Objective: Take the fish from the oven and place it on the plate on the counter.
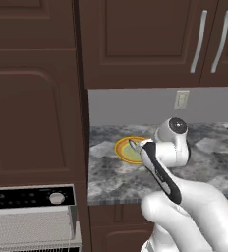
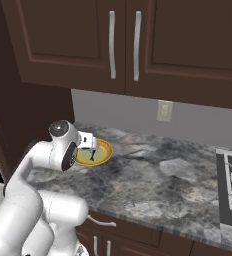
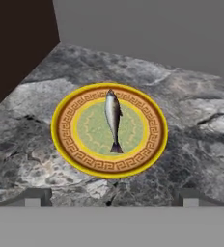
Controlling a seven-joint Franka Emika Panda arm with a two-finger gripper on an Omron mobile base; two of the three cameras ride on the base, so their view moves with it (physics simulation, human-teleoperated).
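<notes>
My arm rises from the lower right of the left base view, bends at a white elbow, and reaches up and left to the middle of the frame, the wrist turned down over the counter (image 1: 106, 182). In the right base view the same arm climbs from the lower left, its round dark-capped joint at left centre, hand pointing right and down. My gripper (image 3: 111, 198) is released: in the hand view its two fingertips (image 3: 33, 198) stand wide apart at the bottom edge with nothing between them, clear of the stone below.

Beyond the tips, at the centre of the hand view, sits the plate (image 3: 65, 144), flat on the grey speckled counter. The fish (image 3: 113, 118) lies on its pale green centre, lengthwise, tail toward the bottom of the frame, within the patterned rim.

In the lower left of the left base view the oven (image 1: 32, 219) shows its black panel and silver knob. Farthest back, a wall outlet (image 2: 164, 110) sits on the grey wall under dark brown cabinets (image 2: 88, 40).
</notes>
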